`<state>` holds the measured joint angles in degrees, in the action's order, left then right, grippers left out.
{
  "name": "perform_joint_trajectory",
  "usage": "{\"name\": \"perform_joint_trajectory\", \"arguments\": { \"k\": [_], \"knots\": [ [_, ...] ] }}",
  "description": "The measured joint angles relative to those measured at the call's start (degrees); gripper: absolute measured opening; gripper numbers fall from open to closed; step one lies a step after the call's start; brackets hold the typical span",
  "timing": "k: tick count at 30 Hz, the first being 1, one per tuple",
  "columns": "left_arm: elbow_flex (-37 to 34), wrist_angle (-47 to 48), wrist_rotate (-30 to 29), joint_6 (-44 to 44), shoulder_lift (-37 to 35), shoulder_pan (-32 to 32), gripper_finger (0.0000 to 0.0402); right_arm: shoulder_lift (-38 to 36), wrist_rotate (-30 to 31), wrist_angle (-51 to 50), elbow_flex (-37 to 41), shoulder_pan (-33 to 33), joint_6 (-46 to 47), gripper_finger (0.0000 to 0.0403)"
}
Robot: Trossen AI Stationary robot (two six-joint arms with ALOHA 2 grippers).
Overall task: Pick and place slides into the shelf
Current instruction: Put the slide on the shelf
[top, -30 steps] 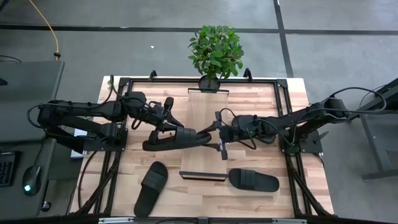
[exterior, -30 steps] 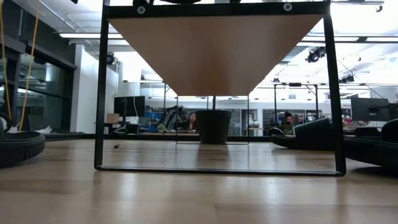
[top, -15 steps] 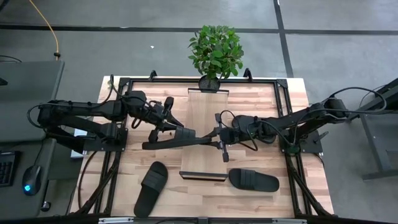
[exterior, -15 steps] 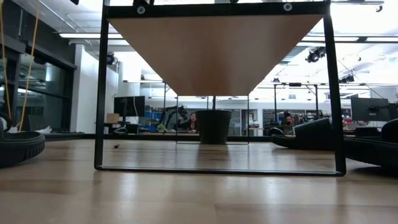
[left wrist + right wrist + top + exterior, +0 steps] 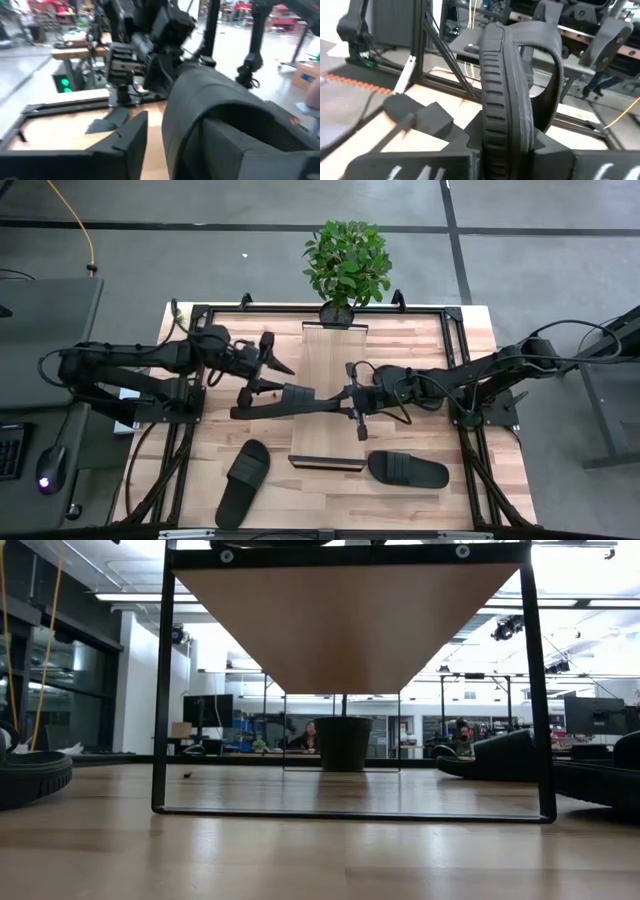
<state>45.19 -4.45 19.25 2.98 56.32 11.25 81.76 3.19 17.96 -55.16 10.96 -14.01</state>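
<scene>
No readable writing, right gripper [image 5: 350, 400] clamped on slide [image 5: 285, 400] at frame centre above the shelf [image 5: 327, 395], left gripper [image 5: 275, 375] spread open just above it

Wide butcher-block wooden tabletop [image 5: 420, 345], pale brown, inside a black metal frame [image 5: 455, 311].

Long narrow light-wood shelf board with dark metal end edges [image 5: 327, 360] stands mid-table, running from the far edge toward the near edge. In the low view its black frame legs [image 5: 160, 690] rest on the tabletop, the board raised above it.

Potted green plant in a dark pot [image 5: 346, 260] sits at the middle of the far edge, at the shelf's far end.

Matte black slide sandal [image 5: 243, 480] lies flat near the near-left corner, angled. A second matte black slide sandal [image 5: 407, 470] lies flat toward the near-right side, just beside the shelf's near end.
</scene>
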Motion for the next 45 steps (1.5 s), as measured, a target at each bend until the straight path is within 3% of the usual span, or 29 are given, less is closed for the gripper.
{"name": "perform_joint_trajectory", "arguments": {
  "k": [6, 12, 19, 35, 45],
  "knots": [
    [0.1, 0.4, -2.94, -0.91, -6.64, 0.0, 0.0208, 0.03, 4.07, -1.65, 0.2, -0.07, -2.85, 0.0039],
    [0.07, 5.76, -4.86, -2.19, -13.56, 0.0, 0.0223, -0.55, 11.39, -4.19, 0.15, -0.83, -5.74, 0.0039],
    [0.0, 12.09, -5.84, -2.45, -18.11, -0.04, 0.0214, -3.52, 9.46, -6.97, 0.06, -3.51, -9.12, 0.0039],
    [0.0, 18.8, -8.42, -1.77, -18.72, -0.02, 0.0211, -10.19, 8.47, -20.68, 0.04, -5.47, -25.65, 0.0039],
    [0.0, 20.17, -9.91, -1.51, -18.72, -0.02, 0.0211, -10.27, 1.51, -24.13, 0.04, -10.75, -32.69, 0.0039]
  ]
}}
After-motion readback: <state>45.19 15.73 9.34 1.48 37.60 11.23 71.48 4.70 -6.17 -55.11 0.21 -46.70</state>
